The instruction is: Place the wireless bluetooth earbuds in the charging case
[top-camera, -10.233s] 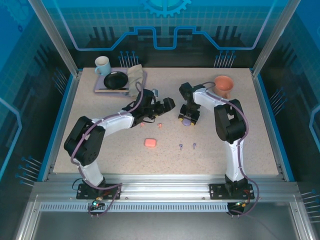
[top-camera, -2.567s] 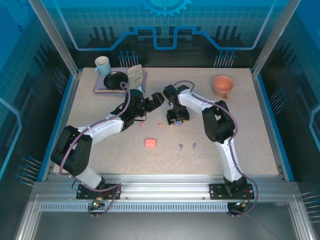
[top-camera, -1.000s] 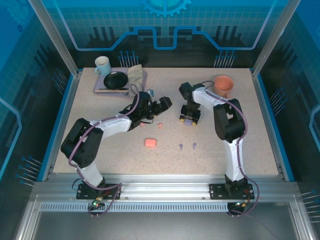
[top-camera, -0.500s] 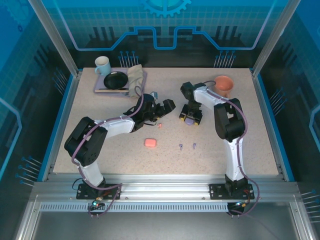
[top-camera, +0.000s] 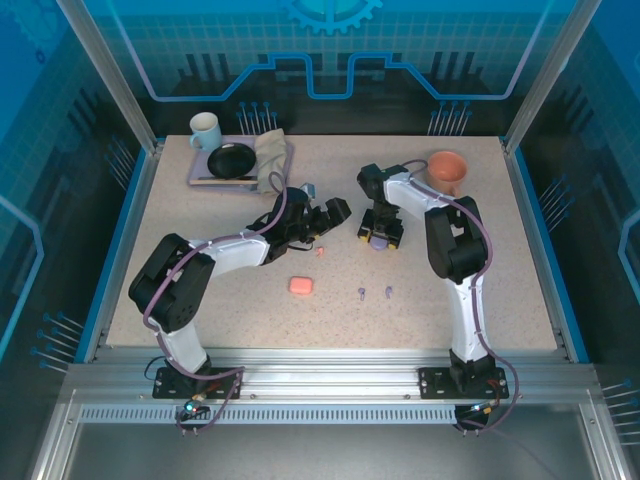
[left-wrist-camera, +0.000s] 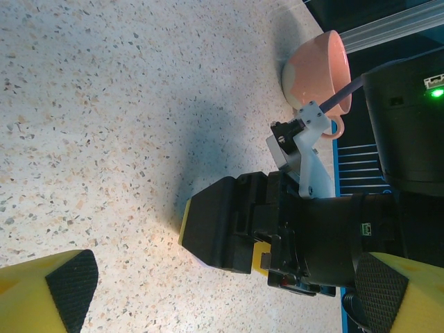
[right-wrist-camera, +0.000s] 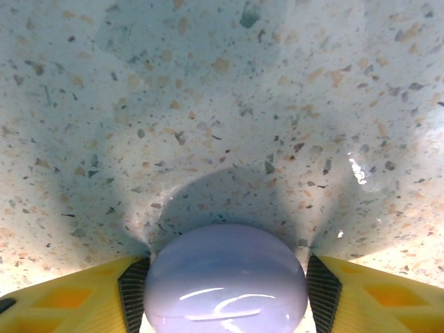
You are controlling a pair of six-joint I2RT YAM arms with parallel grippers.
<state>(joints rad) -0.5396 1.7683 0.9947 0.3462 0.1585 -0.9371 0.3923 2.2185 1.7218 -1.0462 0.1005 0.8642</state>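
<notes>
My right gripper (top-camera: 381,236) points down at the table's middle back, shut on the lilac charging case (right-wrist-camera: 225,277), whose dome sits between both black pads. To its left my left gripper (top-camera: 330,218) hovers open, its yellow fingertips (left-wrist-camera: 62,281) far apart and nothing between them; its camera looks across at the right gripper (left-wrist-camera: 229,229). A salmon-pink earbud (top-camera: 320,250) lies just below the left gripper. Two lilac earbuds (top-camera: 361,292) (top-camera: 388,291) lie nearer the front. A closed pink charging case (top-camera: 300,285) rests left of them.
An orange cup (top-camera: 446,170) stands at the back right, close behind the right arm, and also appears as the orange cup (left-wrist-camera: 316,69) in the left wrist view. At the back left a tray (top-camera: 200,180) holds a mug (top-camera: 205,130), a black plate (top-camera: 232,160) and a cloth (top-camera: 270,155).
The left gripper has shifted slightly right and nearer the pink earbud. The right gripper and lilac case have stayed almost in place.
</notes>
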